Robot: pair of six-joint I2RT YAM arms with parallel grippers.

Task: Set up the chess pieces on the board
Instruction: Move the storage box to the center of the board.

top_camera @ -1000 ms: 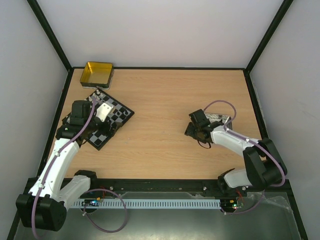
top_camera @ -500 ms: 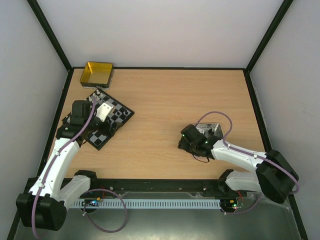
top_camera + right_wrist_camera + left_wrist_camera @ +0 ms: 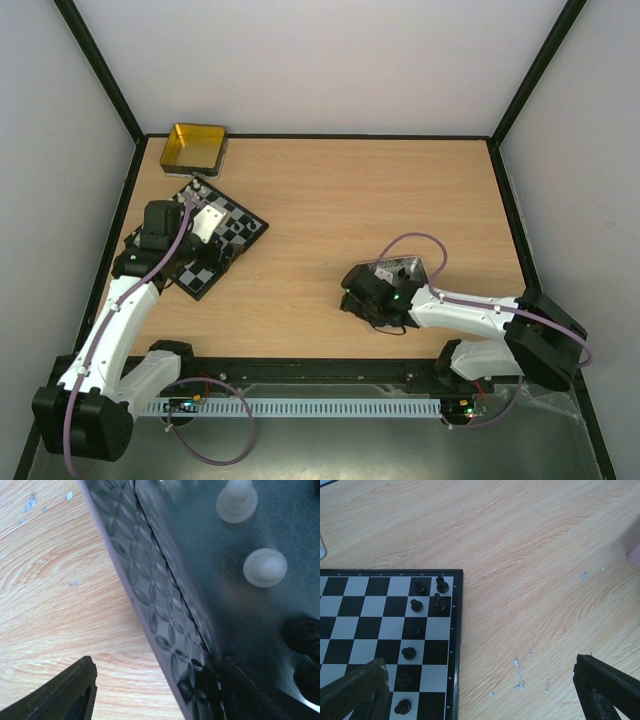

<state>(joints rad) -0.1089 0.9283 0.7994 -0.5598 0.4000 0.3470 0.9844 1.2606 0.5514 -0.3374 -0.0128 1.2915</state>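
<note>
Wooden table (image 3: 330, 200) (board (image 3: 240, 228) at left), 3 white walls (image 3: 330, 60), black edging.

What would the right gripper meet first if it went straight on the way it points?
The grey tray: the right gripper straddles its patterned wall, jaws open; very near, though depth is unclear.

The board (image 3: 370, 605) is cut off left and below.

white arm links (image 3: 112, 328), black joints (image 3: 88, 425), looping purple cables (image 3: 412, 237).
</note>
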